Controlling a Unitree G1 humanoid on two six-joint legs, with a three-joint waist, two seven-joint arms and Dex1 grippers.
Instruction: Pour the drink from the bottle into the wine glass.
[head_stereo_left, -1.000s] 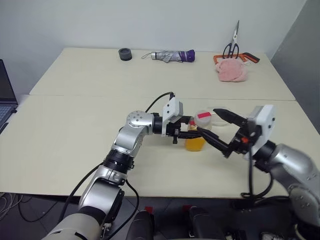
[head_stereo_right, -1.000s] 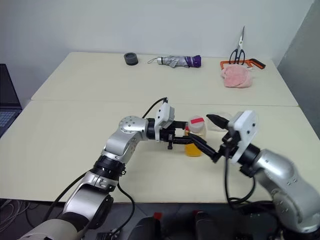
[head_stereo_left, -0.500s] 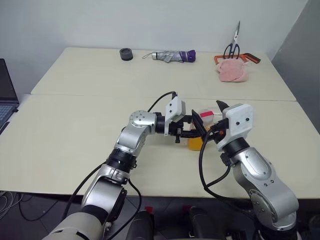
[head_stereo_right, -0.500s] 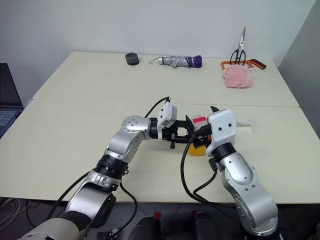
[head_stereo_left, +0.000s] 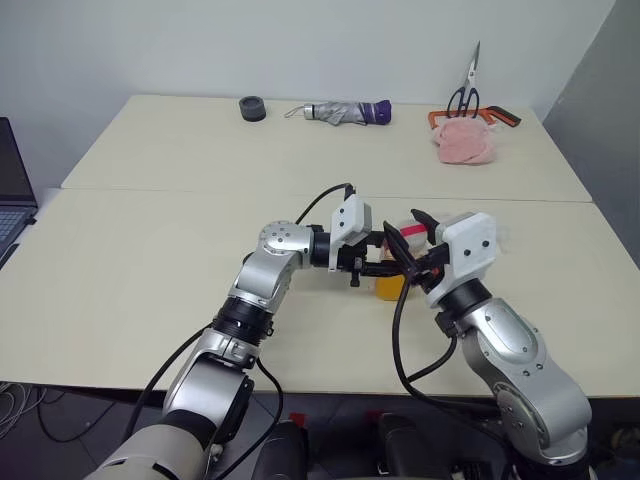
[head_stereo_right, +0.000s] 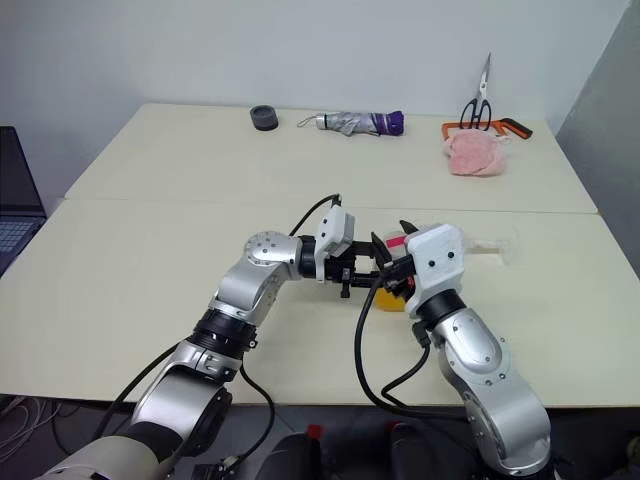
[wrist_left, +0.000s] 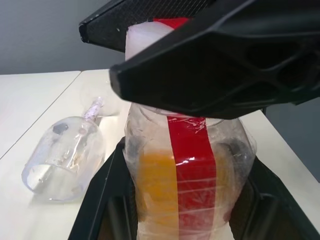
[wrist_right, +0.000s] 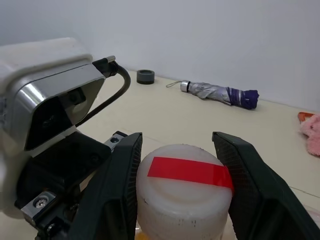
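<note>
The bottle stands upright just above the table, a red stripe down its clear body and orange drink in its lower half. My left gripper reaches in from the left and is shut on the bottle's body. My right gripper comes from the right, and its two black fingers press on either side of the white cap with red tape on top. The wine glass lies on its side on the table just behind the bottle and shows faintly in the right eye view.
Along the far edge of the table lie a black tape roll, a folded umbrella, scissors, an orange-handled tool and a pink cloth. A laptop sits at the left edge.
My right arm swung in from the right, and its wide-open fingers came around the bottle's cap and closed on it. The left gripper and the bottle stayed put.
</note>
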